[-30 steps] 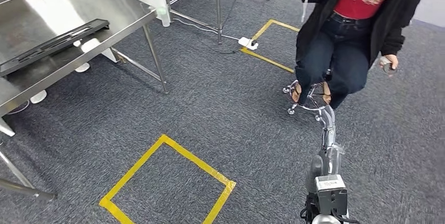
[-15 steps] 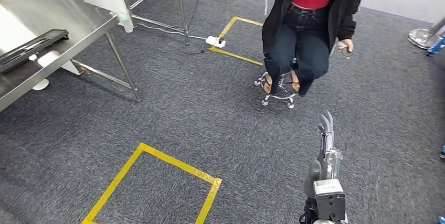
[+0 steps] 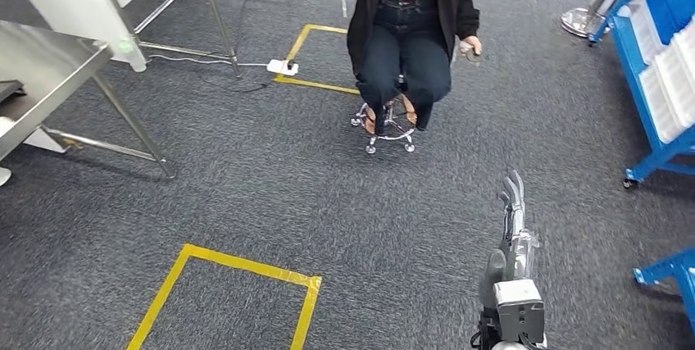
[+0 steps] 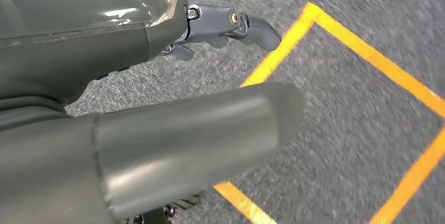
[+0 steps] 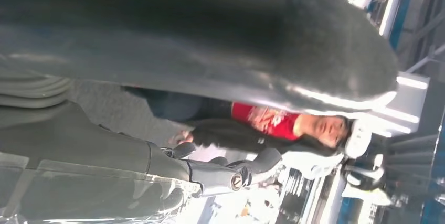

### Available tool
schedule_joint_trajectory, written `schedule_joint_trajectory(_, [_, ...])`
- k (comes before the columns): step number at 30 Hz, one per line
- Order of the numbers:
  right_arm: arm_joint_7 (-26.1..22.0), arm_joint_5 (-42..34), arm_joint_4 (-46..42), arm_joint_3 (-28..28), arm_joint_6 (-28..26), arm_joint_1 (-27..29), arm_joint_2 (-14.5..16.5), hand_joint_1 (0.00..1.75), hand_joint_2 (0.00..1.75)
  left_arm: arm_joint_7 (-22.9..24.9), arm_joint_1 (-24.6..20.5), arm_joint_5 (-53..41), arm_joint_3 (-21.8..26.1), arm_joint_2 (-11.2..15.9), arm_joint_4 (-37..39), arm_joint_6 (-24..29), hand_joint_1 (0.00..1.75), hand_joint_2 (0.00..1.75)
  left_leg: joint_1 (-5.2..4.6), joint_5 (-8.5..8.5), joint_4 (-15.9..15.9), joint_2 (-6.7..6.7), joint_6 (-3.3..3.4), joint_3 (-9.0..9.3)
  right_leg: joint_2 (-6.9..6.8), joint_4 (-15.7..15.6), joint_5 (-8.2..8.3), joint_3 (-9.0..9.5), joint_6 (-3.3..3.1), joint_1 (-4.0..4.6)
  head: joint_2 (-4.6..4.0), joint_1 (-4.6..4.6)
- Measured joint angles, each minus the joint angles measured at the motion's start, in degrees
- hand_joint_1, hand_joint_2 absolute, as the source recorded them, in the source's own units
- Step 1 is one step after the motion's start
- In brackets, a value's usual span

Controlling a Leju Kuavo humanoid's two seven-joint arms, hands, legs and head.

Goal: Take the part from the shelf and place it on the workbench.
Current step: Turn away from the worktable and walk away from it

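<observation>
The right hand point(image 3: 514, 202) is seen hanging low over the grey carpet point(image 3: 328, 194) with its fingers stretched out straight and apart, and nothing is held in it; in the left wrist view the left hand point(image 4: 210, 30) is likewise shown empty, its fingers loosely apart above a yellow tape square point(image 4: 367, 61). The part to be fetched cannot be made out: the blue shelf point(image 3: 656, 79) with its pale trays is caught only at the far right edge, and which tray bears the part cannot be told. The main risk is judged to lie in the walk towards that shelf: a seated person point(image 3: 406, 30) on a wheeled stool point(image 3: 385, 133) is placed near the likely path, and a swinging arm or a wide turn could brush the stool or the person's legs. A white power strip point(image 3: 281, 66) and its cable are lying on the floor further off, and a foot could be caught there if the route is bent that way. The blue frame's lower foot point(image 3: 668, 272) near the right arm could also be struck. Against the earlier pictures, the whole scene is shifted leftwards, which is read as a turn of the robot to its right: the steel workbench point(image 3: 41, 71) is pushed to the left edge, the person is brought nearer the middle, and the shelf is newly brought into sight.
</observation>
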Motion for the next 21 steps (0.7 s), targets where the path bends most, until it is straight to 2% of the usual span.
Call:
schedule_joint_trajectory(2, [-0.05, -0.4, 0.08, 0.1, -0.02, -0.19, -0.11, 0.0, 0.0, -0.02, 0.1, -0.21, 0.0, 0.02, 0.02, 0.07, 0.0, 0.0, 0.23, -3.6, 5.48, -3.61, -0.39, -2.35, 1.27, -0.13, 0.39, -0.07, -0.77, -0.33, 0.0, -0.16])
schedule_joint_trajectory(3, [-0.05, -0.49, 0.17, 0.2, -0.02, -0.28, -0.16, 0.0, 0.0, -0.01, 0.24, -0.28, 0.02, 0.01, 0.04, 0.11, 0.0, 0.0, 0.25, -5.65, 9.49, -4.6, -0.43, -4.2, 1.95, -0.11, 0.51, -0.2, -1.02, -0.26, 0.0, -0.2])
schedule_joint_trajectory(4, [-0.05, -0.6, 0.32, 0.28, -0.02, -0.33, -0.2, 0.0, 0.0, -0.01, 0.37, -0.35, 0.04, -0.01, 0.07, 0.16, 0.0, 0.0, 0.27, -6.98, 13.04, -5.01, -0.47, -5.92, 2.71, -0.08, 0.57, -0.29, -1.1, -0.18, 0.0, -0.21])
schedule_joint_trajectory(5, [-0.05, -0.73, 0.5, 0.34, -0.02, -0.38, -0.24, 0.0, 0.0, 0.0, 0.45, -0.34, 0.07, -0.01, 0.1, 0.21, 0.0, 0.0, 0.32, -7.18, 15.06, -5.17, -0.51, -7.02, 3.52, -0.02, 0.6, -0.34, -1.14, -0.13, 0.0, -0.23])
schedule_joint_trajectory(6, [-0.05, -0.88, 0.69, 0.36, -0.02, -0.47, -0.28, 0.0, 0.0, 0.01, 0.48, -0.34, 0.1, -0.01, 0.12, 0.27, 0.0, 0.0, 0.42, -6.19, 14.93, -5.24, -0.53, -7.14, 4.33, 0.07, 0.6, -0.34, -1.12, -0.14, 0.0, -0.22])
schedule_joint_trajectory(7, [-0.05, -1.03, 0.88, 0.38, -0.02, -0.61, -0.32, 0.0, 0.0, 0.01, 0.47, -0.36, 0.13, 0.01, 0.14, 0.33, 0.0, 0.0, 0.57, -4.24, 12.64, -5.41, -0.52, -6.25, 5.14, 0.2, 0.6, -0.32, -1.1, -0.17, 0.0, -0.23])
schedule_joint_trajectory(8, [-0.05, -1.13, 1.04, 0.39, -0.02, -0.8, -0.33, 0.0, 0.0, 0.01, 0.45, -0.37, 0.15, 0.03, 0.15, 0.37, 0.0, 0.0, 0.83, -1.84, 8.85, -6.16, -0.52, -4.62, 5.93, 0.4, 0.59, -0.35, -1.07, -0.22, 0.0, -0.23])
schedule_joint_trajectory(9, [-0.05, -1.26, 1.17, 0.41, -0.03, -1.02, -0.36, 0.0, 0.0, 0.02, 0.43, -0.41, 0.2, 0.04, 0.19, 0.4, 0.0, 0.0, 1.08, -0.16, 5.14, -7.54, -0.55, -3.03, 6.64, 0.68, 0.54, -0.5, -0.89, -0.12, 0.0, -0.24])
schedule_joint_trajectory(11, [-0.07, -1.44, 1.37, 0.45, -0.06, -1.46, -0.5, 0.0, 0.0, 0.02, 0.4, -0.47, 0.27, 0.05, 0.27, 0.44, 0.0, 0.0, 1.27, 1.34, 0.86, -9.52, -0.42, -1.35, 7.99, 1.11, 0.61, -1.17, -0.22, 0.1, 0.0, -0.21])
schedule_joint_trajectory(12, [-0.08, -1.61, 1.46, 0.46, -0.11, -1.63, -0.61, 0.0, 0.0, 0.02, 0.37, -0.51, 0.3, 0.06, 0.31, 0.44, 0.0, 0.0, 1.07, 1.24, 0.57, -9.63, -0.19, -1.33, 8.62, 1.13, 0.77, -1.57, 0.29, 0.18, 0.0, -0.21])
schedule_joint_trajectory(13, [-0.09, -1.75, 1.52, 0.48, -0.2, -1.73, -0.72, 0.0, 0.0, 0.02, 0.29, -0.55, 0.31, 0.06, 0.31, 0.46, 0.0, 0.0, 0.85, 1.44, 0.52, -8.91, 0.24, -1.41, 9.28, 1.0, 1.0, -2.03, 0.78, 0.16, 0.0, -0.2])
schedule_joint_trajectory(14, [-0.11, -1.89, 1.56, 0.5, -0.33, -1.76, -0.86, 0.0, 0.0, 0.02, 0.14, -0.66, 0.32, 0.03, 0.31, 0.49, 0.0, 0.0, 0.69, 1.7, 0.31, -8.2, 0.74, -1.43, 9.29, 1.07, 1.09, -2.39, 1.15, 0.07, 0.0, -0.21])
schedule_joint_trajectory(16, [-0.11, -2.07, 1.62, 0.52, -0.64, -1.9, -1.15, 0.0, 0.0, 0.02, -0.18, -0.86, 0.33, 0.04, 0.31, 0.59, 0.0, 0.0, 0.61, 2.23, -0.23, -6.77, 1.81, -1.45, 7.11, 3.54, -0.18, -3.94, 1.27, 0.07, 0.0, -0.02])
schedule_joint_trajectory(18, [-0.12, -2.11, 1.71, 0.54, -0.87, -2.01, -1.37, 0.0, 0.0, 0.07, -0.25, -0.93, 0.33, 0.15, 0.32, 0.74, 0.0, 0.0, 0.48, 2.41, -0.41, -5.21, 2.32, -1.59, 4.11, 10.35, -3.32, -7.15, 0.86, 0.09, 0.0, 0.25])
schedule_joint_trajectory(19, [-0.12, -2.11, 1.78, 0.55, -0.96, -1.93, -1.42, 0.0, 0.0, 0.11, -0.23, -0.93, 0.34, 0.21, 0.33, 0.84, 0.0, 0.0, 0.37, 2.42, -0.4, -4.35, 2.36, -1.67, 3.51, 14.16, -4.76, -8.92, 0.85, 0.07, 0.0, 0.3])
schedule_joint_trajectory(20, [-0.12, -2.1, 1.86, 0.55, -1.04, -1.74, -1.44, 0.0, 0.0, 0.15, -0.21, -0.93, 0.36, 0.24, 0.34, 0.93, 0.0, 0.0, 0.28, 2.42, -0.38, -3.5, 2.36, -1.72, 3.24, 16.7, -5.55, -10.0, 1.03, 0.04, 0.0, 0.31])
schedule_joint_trajectory(21, [-0.12, -2.1, 1.92, 0.56, -1.11, -1.52, -1.46, 0.0, 0.0, 0.19, -0.22, -0.93, 0.37, 0.24, 0.34, 0.99, 0.0, 0.0, 0.21, 2.41, -0.37, -2.7, 2.35, -1.75, 3.07, 17.21, -5.54, -10.0, 1.38, 0.01, 0.0, 0.31])
